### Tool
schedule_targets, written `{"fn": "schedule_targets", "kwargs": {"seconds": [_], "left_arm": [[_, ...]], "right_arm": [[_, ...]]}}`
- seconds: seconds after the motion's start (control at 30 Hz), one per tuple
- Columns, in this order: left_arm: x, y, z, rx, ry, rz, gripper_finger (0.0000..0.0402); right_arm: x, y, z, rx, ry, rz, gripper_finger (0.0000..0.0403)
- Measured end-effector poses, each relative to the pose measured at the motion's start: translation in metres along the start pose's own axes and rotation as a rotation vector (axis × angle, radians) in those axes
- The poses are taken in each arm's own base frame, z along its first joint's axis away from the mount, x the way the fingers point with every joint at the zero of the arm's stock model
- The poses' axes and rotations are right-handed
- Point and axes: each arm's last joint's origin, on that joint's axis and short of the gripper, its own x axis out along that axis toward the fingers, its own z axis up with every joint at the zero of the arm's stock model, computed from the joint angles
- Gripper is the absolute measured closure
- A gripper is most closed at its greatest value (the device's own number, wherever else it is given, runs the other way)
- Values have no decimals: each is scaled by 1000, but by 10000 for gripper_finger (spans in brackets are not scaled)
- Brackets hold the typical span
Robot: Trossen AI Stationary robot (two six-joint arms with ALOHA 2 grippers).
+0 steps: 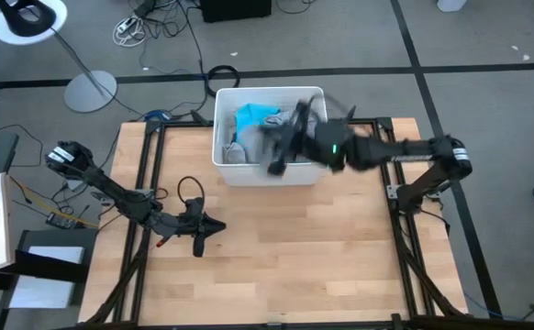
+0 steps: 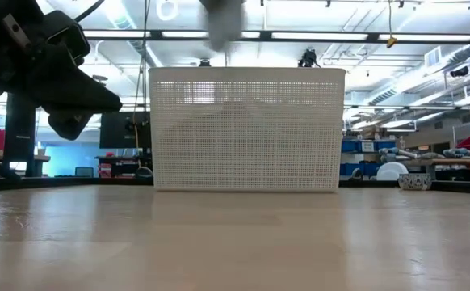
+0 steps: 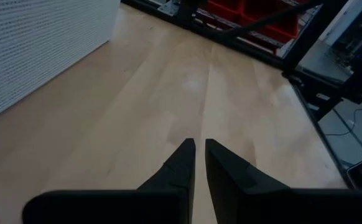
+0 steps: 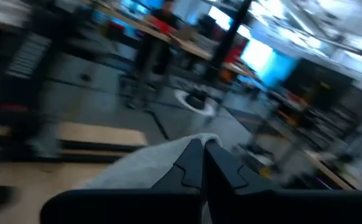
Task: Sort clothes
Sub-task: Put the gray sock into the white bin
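The white bin (image 1: 315,174) stands at the table's far middle. In it lie a turquoise garment (image 1: 254,117) and a grey garment (image 1: 234,152). My right gripper (image 1: 283,145) reaches over the bin from the table's right, shut on a light grey cloth (image 4: 145,163). That cloth shows as a grey blur above the bin (image 2: 247,129) in the low view (image 2: 223,20). My left gripper (image 1: 214,226) waits low over the table's left middle, shut and empty; it also shows in its wrist view (image 3: 199,148). My right gripper pinches the light grey cloth between its two fingers; a fold of the cloth (image 4: 190,144) bulges at the fingertips. The cloth is lifted above the bin. Which part of the garment it has, and how many layers, cannot be told through the blur.
Bare wooden tabletop (image 1: 294,257) spreads in front of the bin and to the right of my left gripper. The bin's perforated wall (image 3: 38,50) stands near the left gripper. Cables and a lamp base (image 1: 90,90) lie on the floor beyond the table.
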Motion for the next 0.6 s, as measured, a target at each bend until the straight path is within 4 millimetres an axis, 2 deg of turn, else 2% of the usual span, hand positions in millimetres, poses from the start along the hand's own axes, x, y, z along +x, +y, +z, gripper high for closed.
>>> {"fn": "schedule_targets", "kwargs": {"seconds": [0.13, 0.27, 0.37, 0.47, 0.6], "left_arm": [[0, 1, -1, 12, 1, 21, 360], [0, 2, 0, 37, -19, 52, 360], [0, 3, 0, 47, -30, 71, 360], [0, 4, 0, 54, -36, 97, 360], [0, 6, -1, 67, -31, 121, 360]], "right_arm": [[20, -43, -21, -1, 64, -77, 401], [34, -65, -41, 175, 97, 10, 397], [44, -66, -63, 297, 171, 121, 388], [47, -63, -88, 302, 282, 186, 373], [47, -67, -107, 305, 412, 197, 341]]}}
